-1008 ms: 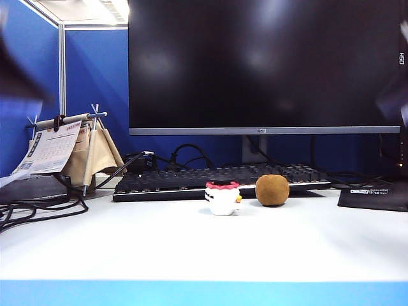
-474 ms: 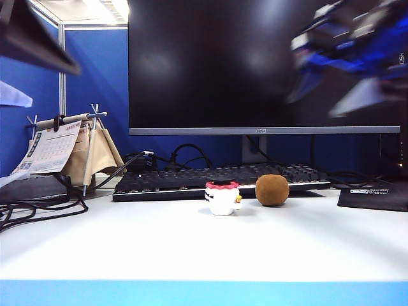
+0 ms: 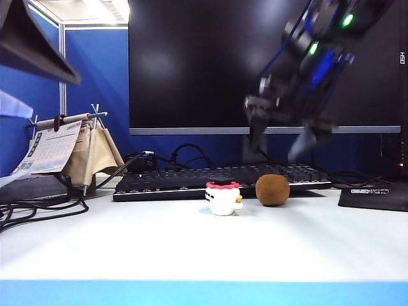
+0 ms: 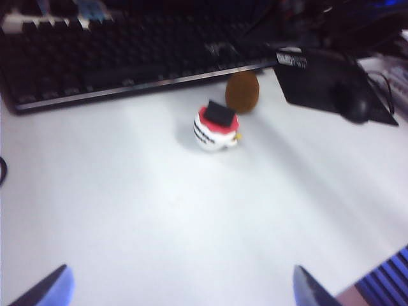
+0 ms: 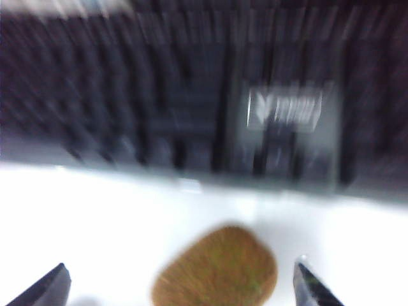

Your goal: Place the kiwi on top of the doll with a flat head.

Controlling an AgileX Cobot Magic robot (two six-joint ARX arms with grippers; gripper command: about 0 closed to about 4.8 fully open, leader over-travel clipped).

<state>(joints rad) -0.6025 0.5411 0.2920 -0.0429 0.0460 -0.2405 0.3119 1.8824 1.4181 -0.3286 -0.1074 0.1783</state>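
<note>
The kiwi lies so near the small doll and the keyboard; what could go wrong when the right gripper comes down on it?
1. The kiwi is round: the open right gripper, above it, might push it so it rolls away.
2. The doll with a flat head stands just beside it; a finger may knock it over.
3. The keyboard lies right behind; the fingers could strike it.
</note>
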